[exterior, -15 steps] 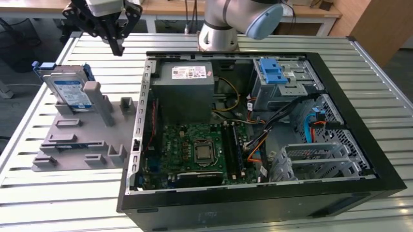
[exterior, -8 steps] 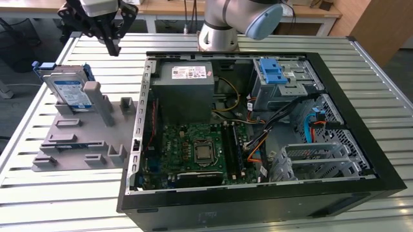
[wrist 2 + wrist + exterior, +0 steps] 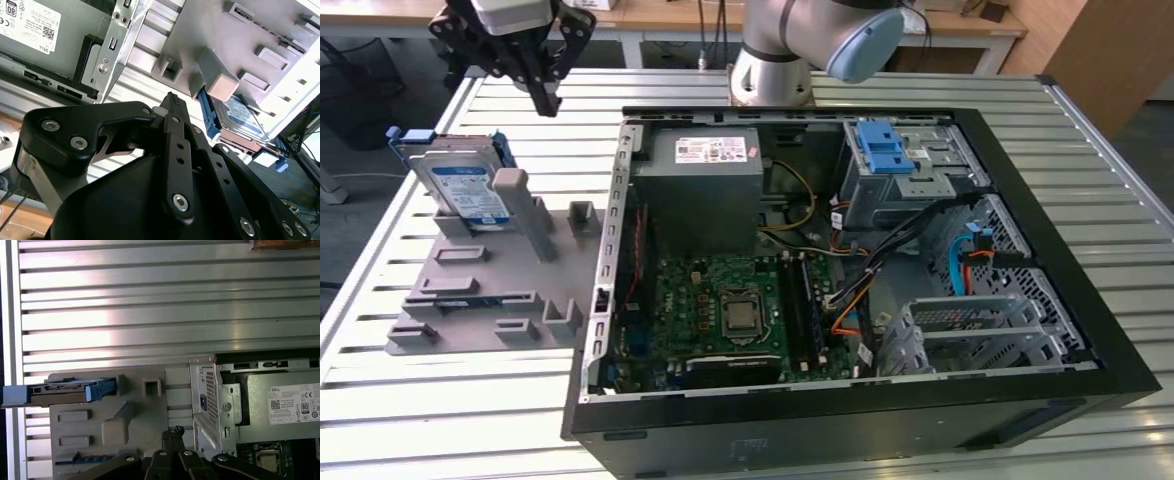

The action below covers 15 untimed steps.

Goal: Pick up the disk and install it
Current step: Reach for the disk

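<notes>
Your gripper point(image 3: 546, 103) has its jaws pressed together on nothing; it hangs above the slatted table point(image 3: 427, 400), apart from the disk point(image 3: 464, 187) standing in the grey holder point(image 3: 470, 292).

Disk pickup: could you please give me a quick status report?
Gripper shut, empty, hovering. Disk on edge in grey holder, untouched, apart from gripper. Nothing between them.

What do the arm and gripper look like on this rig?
The arm is silver-grey metal with a pale blue cap on its joint. The gripper is black, built of linked bars fastened with silver bolts, below a light grey wrist block.
</notes>
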Each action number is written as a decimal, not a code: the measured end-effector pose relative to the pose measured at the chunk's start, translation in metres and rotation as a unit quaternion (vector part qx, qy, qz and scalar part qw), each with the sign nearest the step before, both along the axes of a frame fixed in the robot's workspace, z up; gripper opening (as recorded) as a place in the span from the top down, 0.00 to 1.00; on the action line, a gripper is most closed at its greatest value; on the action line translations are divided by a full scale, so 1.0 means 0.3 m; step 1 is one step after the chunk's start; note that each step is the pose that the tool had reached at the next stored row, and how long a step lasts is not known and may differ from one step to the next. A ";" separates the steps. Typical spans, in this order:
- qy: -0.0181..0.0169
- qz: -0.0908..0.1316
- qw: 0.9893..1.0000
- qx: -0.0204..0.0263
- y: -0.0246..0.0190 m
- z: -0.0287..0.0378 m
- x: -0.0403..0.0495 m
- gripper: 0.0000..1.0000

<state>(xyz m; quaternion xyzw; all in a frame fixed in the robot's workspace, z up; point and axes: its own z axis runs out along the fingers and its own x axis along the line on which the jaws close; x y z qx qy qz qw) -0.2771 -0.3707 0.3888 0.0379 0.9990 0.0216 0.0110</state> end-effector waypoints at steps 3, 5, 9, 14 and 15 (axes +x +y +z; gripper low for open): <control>0.000 0.000 1.000 0.000 0.000 -0.001 -0.011 0.89; 0.000 0.000 1.000 0.000 0.000 -0.001 -0.018 0.89; 0.000 0.000 1.000 0.000 0.000 -0.002 -0.033 0.89; 0.001 0.000 1.000 0.000 0.001 -0.003 -0.052 0.89; 0.001 0.000 1.000 0.000 0.001 -0.003 -0.055 0.89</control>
